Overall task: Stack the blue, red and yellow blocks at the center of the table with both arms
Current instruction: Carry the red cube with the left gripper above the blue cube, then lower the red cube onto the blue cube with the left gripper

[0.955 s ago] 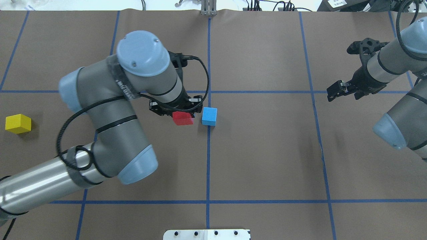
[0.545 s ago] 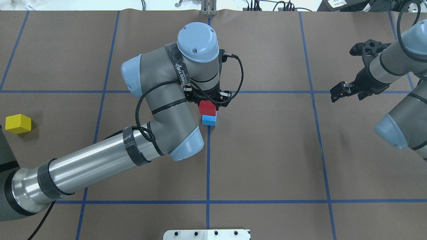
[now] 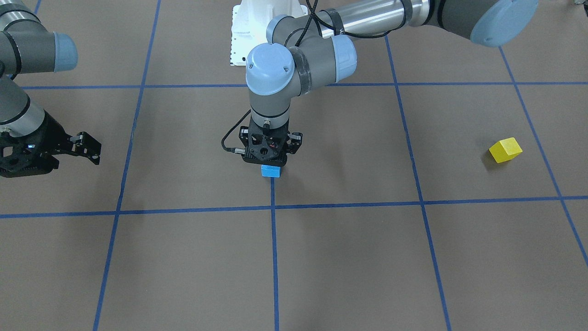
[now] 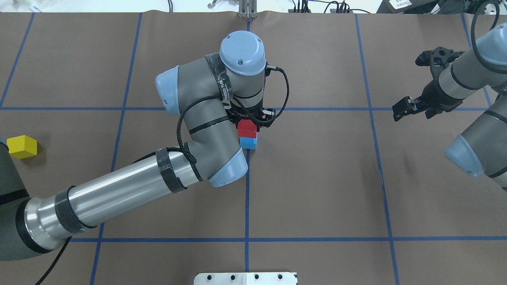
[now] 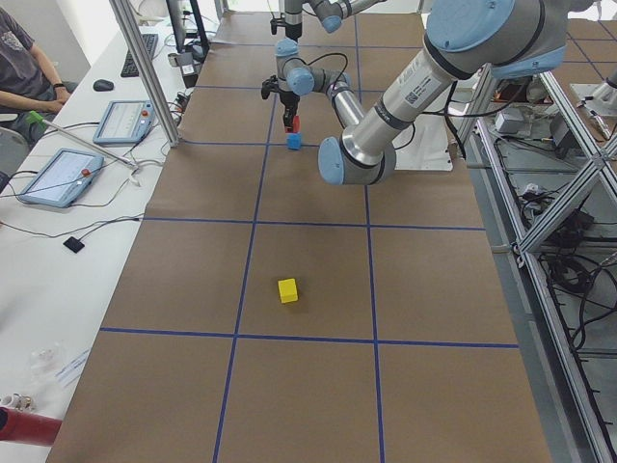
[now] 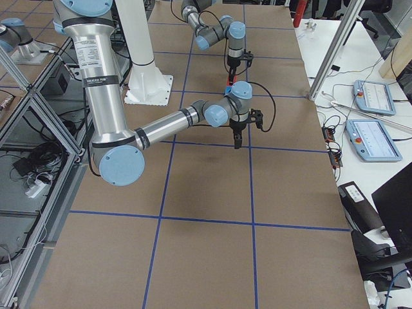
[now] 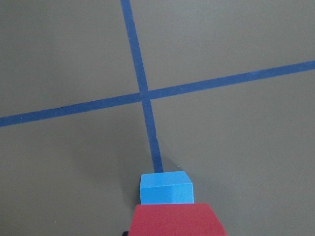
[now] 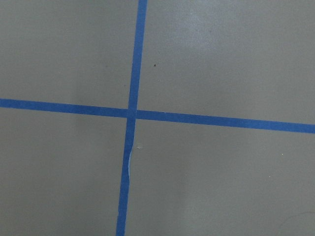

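Presently clamped: red block (image 4: 246,127), gripped by left gripper (image 4: 249,118), poised squarely over blue block (image 4: 248,144) for stacking; contact between the two not discernible. Blue block seated on central blue tape line (image 4: 246,190), marking table centre. Right gripper (image 4: 402,107): jaws parted, empty, parked far right, clear of the stack. Yellow block (image 4: 21,146): far left, well apart, likely the top tier to fetch.

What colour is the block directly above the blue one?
Red; the red block over the blue block shows best in the overhead exterior view.
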Motion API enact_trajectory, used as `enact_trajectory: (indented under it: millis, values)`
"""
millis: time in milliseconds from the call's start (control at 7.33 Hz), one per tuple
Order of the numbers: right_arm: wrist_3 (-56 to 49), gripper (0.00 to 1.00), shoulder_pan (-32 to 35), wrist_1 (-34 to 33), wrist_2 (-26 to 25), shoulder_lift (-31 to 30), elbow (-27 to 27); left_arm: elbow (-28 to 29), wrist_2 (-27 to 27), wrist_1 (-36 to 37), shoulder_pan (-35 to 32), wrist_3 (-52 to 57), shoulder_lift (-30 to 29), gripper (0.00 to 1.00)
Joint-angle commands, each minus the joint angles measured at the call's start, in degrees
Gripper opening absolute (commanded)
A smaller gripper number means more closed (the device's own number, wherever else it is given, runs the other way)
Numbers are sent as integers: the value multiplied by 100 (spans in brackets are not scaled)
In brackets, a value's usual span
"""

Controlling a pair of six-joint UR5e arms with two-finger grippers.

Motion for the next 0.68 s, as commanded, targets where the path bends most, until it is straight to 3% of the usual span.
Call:
enact_trajectory:
  millis: [0,545]
  values:
    - [0,100,-4,6,-7,1,-6,159,1,-195,6,-115,-4,0]
    - [0,100,5,-3,2,-8,-6,230,10,-204,32,-116,4,0]
